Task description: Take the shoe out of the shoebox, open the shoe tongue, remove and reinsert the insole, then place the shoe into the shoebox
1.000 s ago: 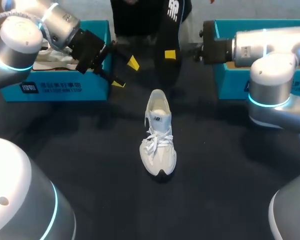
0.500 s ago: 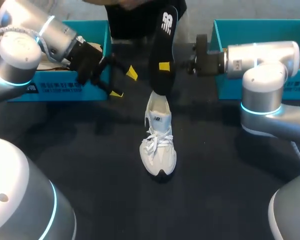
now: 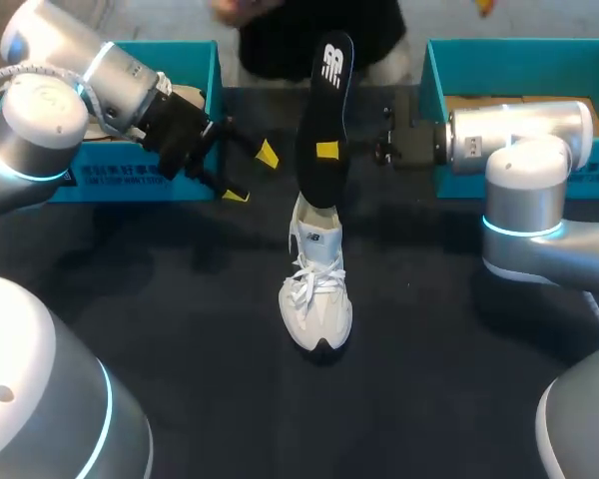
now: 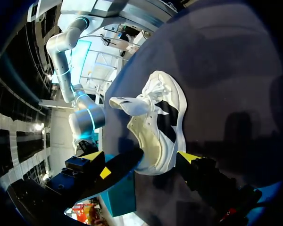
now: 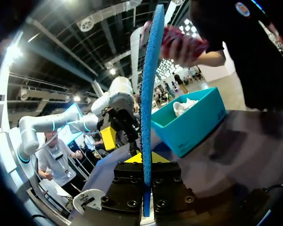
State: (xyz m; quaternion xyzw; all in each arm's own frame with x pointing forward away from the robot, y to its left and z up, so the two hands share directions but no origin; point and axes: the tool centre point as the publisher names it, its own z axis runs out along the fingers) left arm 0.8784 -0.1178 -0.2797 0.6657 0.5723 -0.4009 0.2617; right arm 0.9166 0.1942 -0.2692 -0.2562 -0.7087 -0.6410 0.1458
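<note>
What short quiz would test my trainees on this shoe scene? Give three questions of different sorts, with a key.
1. Multiple choice: what is the right gripper shut on? A) a shoelace B) the black insole C) a box lid
2. True or false: the white shoe lies inside a shoebox.
3. Fill the gap: the left gripper is ____ and holds nothing.

Key:
1. B. It holds the black insole upright over the heel of the white shoe.
2. False. The white shoe stands on the table, between the left shoebox and the right shoebox.
3. Open.
</note>
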